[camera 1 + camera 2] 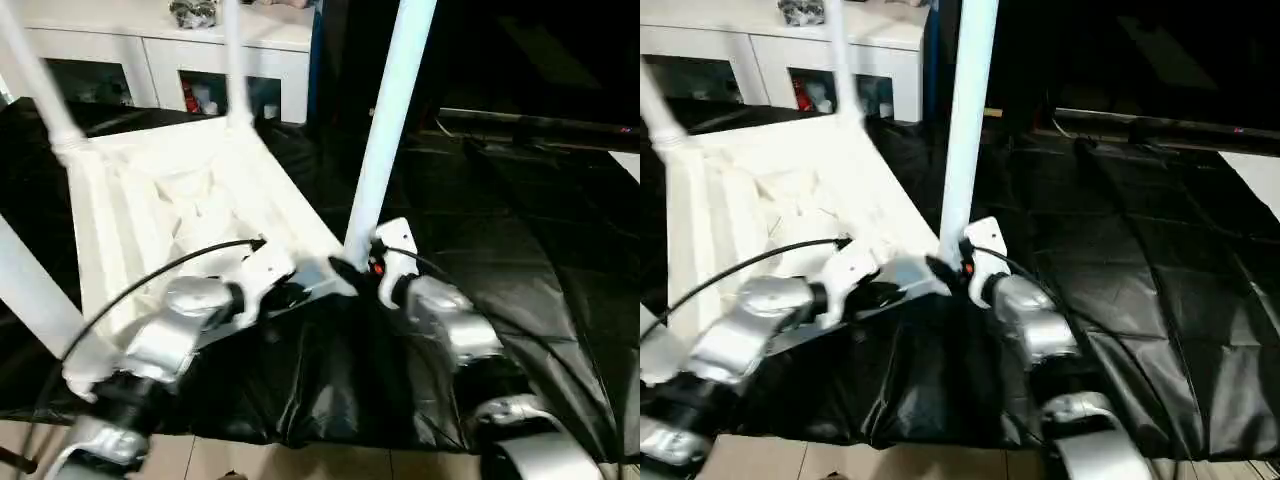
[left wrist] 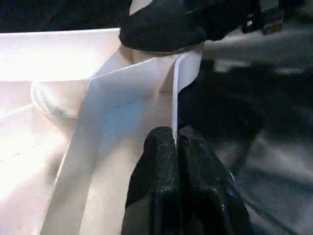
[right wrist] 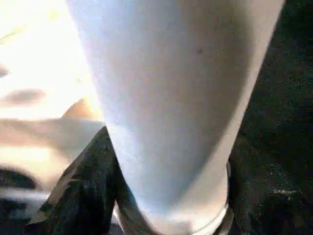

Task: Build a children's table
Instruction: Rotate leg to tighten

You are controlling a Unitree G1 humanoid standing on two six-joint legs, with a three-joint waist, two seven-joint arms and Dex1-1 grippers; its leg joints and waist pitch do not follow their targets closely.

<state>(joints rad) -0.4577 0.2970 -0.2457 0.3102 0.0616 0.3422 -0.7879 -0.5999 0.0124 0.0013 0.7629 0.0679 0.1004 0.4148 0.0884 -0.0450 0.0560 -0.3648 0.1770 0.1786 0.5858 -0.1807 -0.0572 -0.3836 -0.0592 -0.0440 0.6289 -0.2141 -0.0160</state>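
Note:
The children's table top (image 1: 190, 190) lies upside down on the black-covered table, ribbed underside up. Legs stand up from its corners: one at the near right (image 1: 385, 130), two at the back (image 1: 35, 75) (image 1: 235, 60), one at the near left (image 1: 30, 290). My left gripper (image 1: 288, 293) is shut on the thin front rim (image 2: 181, 83) of the top, and its fingers (image 2: 166, 161) pinch that edge. My right gripper (image 1: 350, 268) is closed around the base of the near right leg (image 3: 171, 98). One black finger (image 3: 83, 196) lies against the leg's side.
The black cover (image 1: 520, 230) stretches away to the right and hangs over the table's front edge. A white cabinet (image 1: 150, 50) with glass doors stands behind the table at the far left. Black cables loop over both forearms.

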